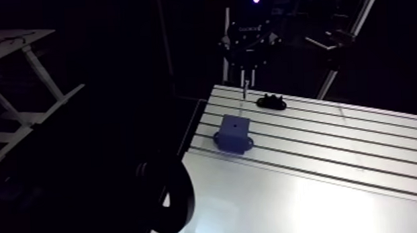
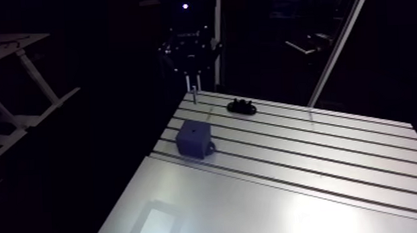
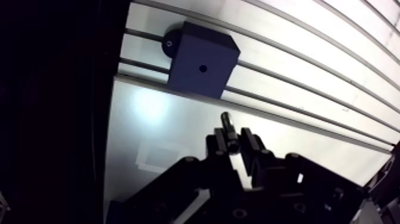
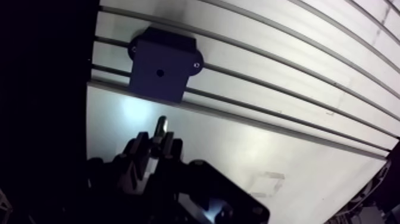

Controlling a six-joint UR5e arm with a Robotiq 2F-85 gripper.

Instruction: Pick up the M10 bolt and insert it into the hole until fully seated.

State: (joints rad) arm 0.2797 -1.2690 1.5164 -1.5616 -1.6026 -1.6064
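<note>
My gripper (image 3: 234, 138) is shut on the M10 bolt (image 3: 228, 123), whose shaft sticks out past the fingertips. Ahead of the bolt in the wrist view sits a dark blue block (image 3: 201, 59) with a small round hole (image 3: 203, 68) in its top face, bolted to the slotted table (image 3: 309, 89). In the arm view the gripper (image 1: 244, 76) hangs above the table's far edge, holding the bolt (image 1: 245, 91) upright, behind the blue block (image 1: 235, 132) and apart from it.
A small black holder (image 1: 271, 102) lies on the slotted table (image 1: 333, 139) to the right of the gripper. The table's left edge drops off close beside the block. A smooth plate (image 1: 275, 202) covers the table's near part.
</note>
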